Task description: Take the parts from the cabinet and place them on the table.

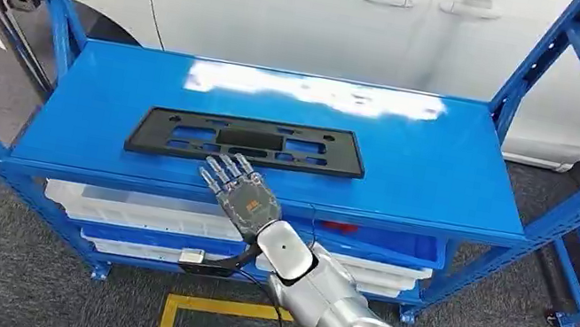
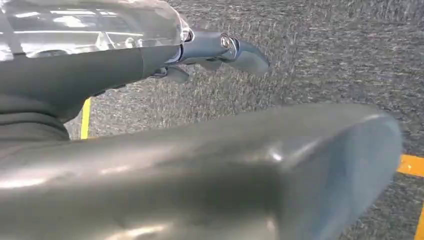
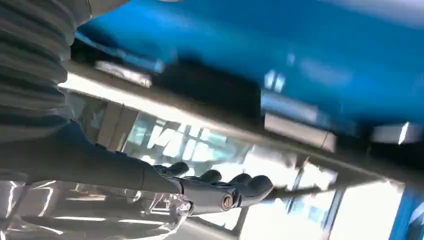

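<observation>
I'm seeing the left hand (image 2: 220, 52) hanging over grey carpet, fingers loosely apart, holding nothing, while the black plate part (image 1: 247, 142) is lying flat on the blue cabinet shelf (image 1: 412, 163) and the right hand (image 1: 240, 183) is hovering fingers-spread, empty, at its near edge.

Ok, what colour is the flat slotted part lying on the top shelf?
Black; the slotted plate on the blue shelf shows best in the head view.

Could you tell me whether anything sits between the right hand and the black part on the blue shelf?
Nothing visible does. The right hand reaches over the shelf's front edge, its fingertips at the near edge of the black part, with bare blue shelf around it.
</observation>
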